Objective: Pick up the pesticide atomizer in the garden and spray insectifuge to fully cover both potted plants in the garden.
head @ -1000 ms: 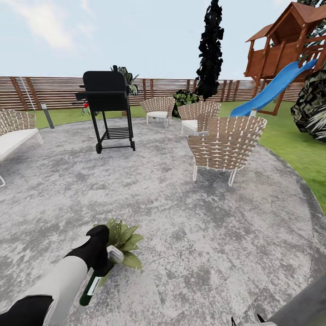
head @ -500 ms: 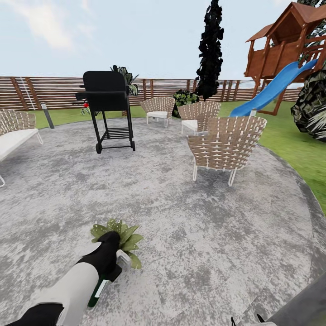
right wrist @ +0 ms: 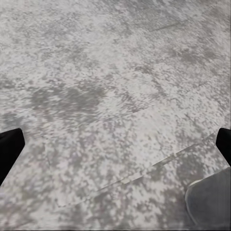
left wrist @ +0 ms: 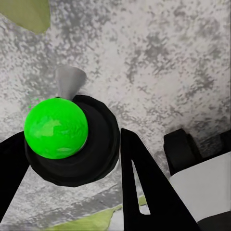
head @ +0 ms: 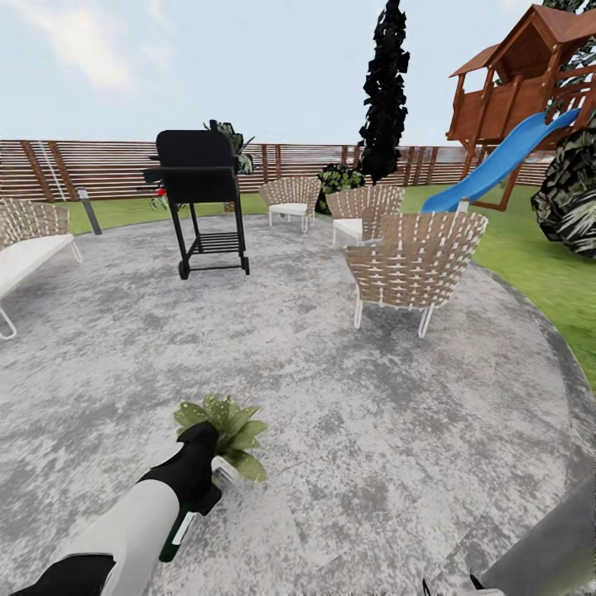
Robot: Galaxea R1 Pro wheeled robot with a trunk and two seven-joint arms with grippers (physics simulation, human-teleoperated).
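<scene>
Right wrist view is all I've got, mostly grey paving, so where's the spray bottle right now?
Observer: The left gripper holds the spray bottle, beside a potted plant on the patio.
Operator: Which way does the nozzle face?
Observer: The pale trigger head sits against the plant's near leaves.
Operator: Anything close by to avoid?
Observer: Yes, a grey post close by the right gripper; the black grill and nearest wicker chair stand well beyond the plant.
</scene>
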